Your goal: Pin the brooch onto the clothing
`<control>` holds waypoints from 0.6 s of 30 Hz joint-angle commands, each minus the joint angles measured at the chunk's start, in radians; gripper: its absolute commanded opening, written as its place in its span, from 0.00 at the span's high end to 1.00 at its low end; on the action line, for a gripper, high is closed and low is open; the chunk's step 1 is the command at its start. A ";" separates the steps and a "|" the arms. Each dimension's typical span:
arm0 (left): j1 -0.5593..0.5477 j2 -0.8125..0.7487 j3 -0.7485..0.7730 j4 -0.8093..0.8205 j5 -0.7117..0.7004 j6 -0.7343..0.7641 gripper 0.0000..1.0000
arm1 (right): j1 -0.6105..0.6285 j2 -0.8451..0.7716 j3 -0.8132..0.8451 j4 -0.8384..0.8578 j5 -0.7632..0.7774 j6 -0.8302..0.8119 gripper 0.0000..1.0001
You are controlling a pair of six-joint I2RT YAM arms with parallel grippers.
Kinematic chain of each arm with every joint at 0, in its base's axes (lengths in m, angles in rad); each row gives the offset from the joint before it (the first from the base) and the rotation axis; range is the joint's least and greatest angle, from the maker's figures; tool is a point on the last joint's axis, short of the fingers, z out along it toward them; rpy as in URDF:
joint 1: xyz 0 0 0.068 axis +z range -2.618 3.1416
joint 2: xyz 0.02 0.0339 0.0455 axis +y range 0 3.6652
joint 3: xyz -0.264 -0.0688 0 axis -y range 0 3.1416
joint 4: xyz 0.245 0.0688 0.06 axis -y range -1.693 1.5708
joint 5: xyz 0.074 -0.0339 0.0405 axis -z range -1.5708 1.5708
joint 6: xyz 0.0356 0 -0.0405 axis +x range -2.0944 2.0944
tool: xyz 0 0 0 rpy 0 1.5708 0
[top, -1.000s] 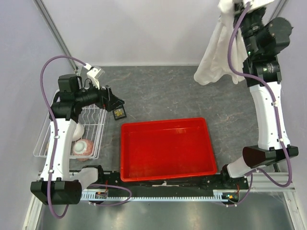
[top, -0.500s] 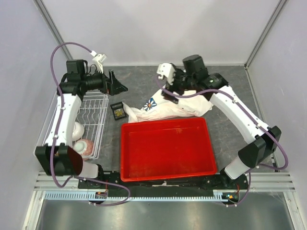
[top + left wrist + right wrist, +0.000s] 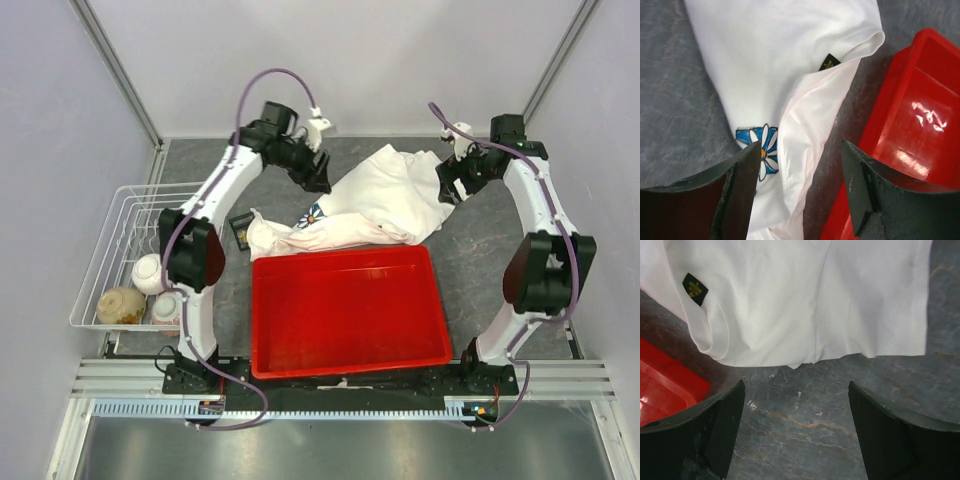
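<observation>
Left gripper point(image 3: 796, 156) is being held released, jaws spread above the T-shirt point(image 3: 385, 195), its daisy print point(image 3: 760, 152) being framed at nine o'clock. Right gripper point(image 3: 796, 390) is being held wide, nothing grasped, shirt at its twelve o'clock. The shirt is being borne by the table point(image 3: 475, 262) at twelve o'clock of the red bin point(image 3: 345, 355). The brooch cannot be made out.

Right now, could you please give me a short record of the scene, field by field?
T-shirt: crumpled on the table behind the red tray, daisy print showing
left tool: open, over the shirt by the daisy print, empty
right tool: open, over the shirt's edge, empty
brooch: cannot make it out
small black tray: left of the shirt
wire basket: far left, three bowls inside
</observation>
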 commanded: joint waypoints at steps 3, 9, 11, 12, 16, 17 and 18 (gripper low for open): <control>-0.137 0.155 0.129 -0.126 -0.129 0.209 0.31 | -0.090 0.216 0.098 -0.029 -0.059 0.128 0.14; -0.171 0.261 0.168 -0.113 -0.159 0.256 0.20 | -0.101 0.322 0.106 0.055 -0.034 0.247 0.20; -0.181 0.276 0.166 -0.099 -0.173 0.276 0.20 | -0.101 0.340 0.082 0.094 -0.011 0.275 0.21; -0.185 0.281 0.166 -0.087 -0.187 0.279 0.21 | -0.101 0.348 0.076 0.123 -0.010 0.301 0.22; -0.192 0.327 0.191 -0.068 -0.176 0.299 0.22 | -0.089 0.387 0.068 0.140 -0.019 0.337 0.23; -0.194 0.331 0.195 -0.064 -0.181 0.310 0.22 | -0.085 0.390 0.054 0.155 -0.008 0.344 0.23; -0.201 0.336 0.197 -0.059 -0.183 0.318 0.22 | -0.076 0.390 0.046 0.164 0.000 0.349 0.23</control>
